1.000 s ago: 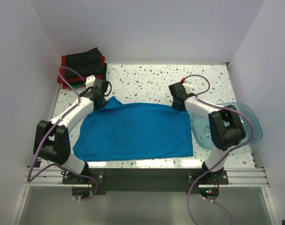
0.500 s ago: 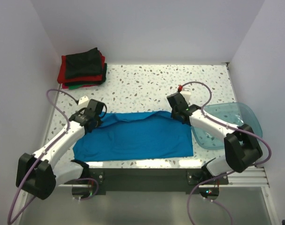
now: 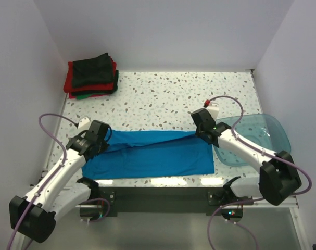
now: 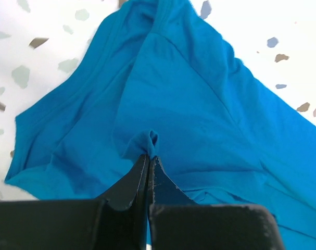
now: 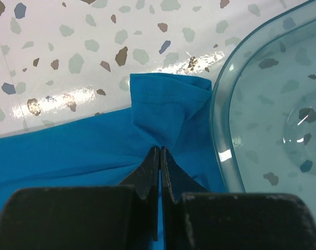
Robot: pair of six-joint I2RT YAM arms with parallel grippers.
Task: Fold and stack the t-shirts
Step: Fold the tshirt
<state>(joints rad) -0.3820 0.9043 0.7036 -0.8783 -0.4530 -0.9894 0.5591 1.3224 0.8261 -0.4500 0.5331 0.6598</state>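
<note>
Cloth fills the 6 o'clock part of the speckled table point(image 3: 168, 99): the bright blue t-shirt point(image 3: 147, 156) lies there as a wide, low band. Its near hem runs along the table's near edge, just beyond the arm bases. A long crease crosses it from one far corner to the other.

The left gripper point(image 3: 101, 141) is at the band's far corner toward 9 o'clock. Its fingers are pressed together, pinching a small pucker of blue fabric. The right gripper point(image 3: 202, 133) is at the opposite far corner toward 3 o'clock, and its fingers are likewise shut tight on a fold of the shirt.

That right corner and the shirt's right edge touch the rim of the translucent tub point(image 3: 267, 130), which sits against the right wall.

Bare tabletop stretches from the shirt's far edge toward 12 o'clock, up to the back wall. The stack of folded t-shirts point(image 3: 91, 75), dark on top and red beneath, sits in the 10 o'clock corner, well apart from the blue one.
</note>
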